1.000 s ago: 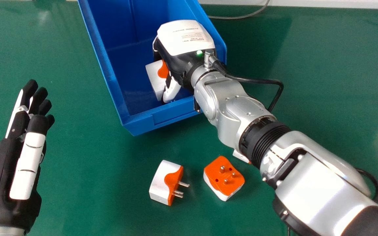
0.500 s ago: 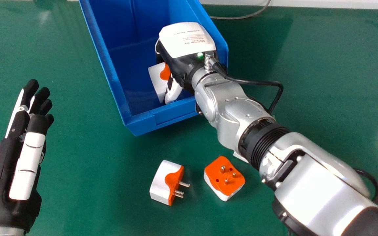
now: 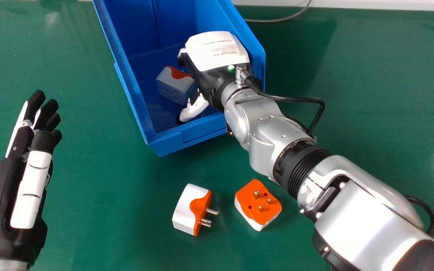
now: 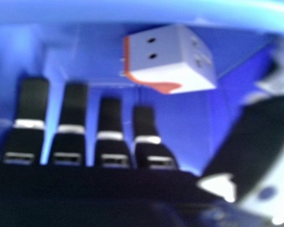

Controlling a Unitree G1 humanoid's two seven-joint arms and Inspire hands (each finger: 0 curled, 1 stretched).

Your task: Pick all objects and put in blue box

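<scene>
"What's nearest?"

"The left hand [image 3: 25, 180], at the near left of the head view, its fingers straight and nothing in it. The worktop [image 3: 100, 210] stretches off to its right."

"And on that?"

"Two plug adapters, both nearer than the right hand [image 3: 206, 73]. The sideways adapter [image 3: 183, 209] lies to the left hand's right, prongs aimed away from that hand. Just beyond its prongs, the prongs-up adapter [image 3: 259, 205] sits beside the right forearm [image 3: 277, 131], apart from its neighbour."

"Where's the blue box [image 3: 168, 141]?"

"Past those two, farther off than the left hand and to its right. The right hand is down inside, close to the box's right wall, its thumb [image 3: 194, 108] near the near wall. The wrist passes over the near right corner."

"Has it hold of anything?"

"No, it's well open: in its own view the fingers [image 4: 71, 116] are straight, with the thumb standing wide. The boxed adapter [image 3: 175, 86] is on the palm side, within the walls; whether it touches a finger, I can't tell."

"Room in there?"

"Bare blue floor shows to that adapter's left, and more box beyond the hand."

"Any writing?"

"Small print on the right hand's white back, by a green light [image 3: 231, 68]. Farthest off, a thin cable [image 3: 277, 20] crosses beyond the box."
</scene>
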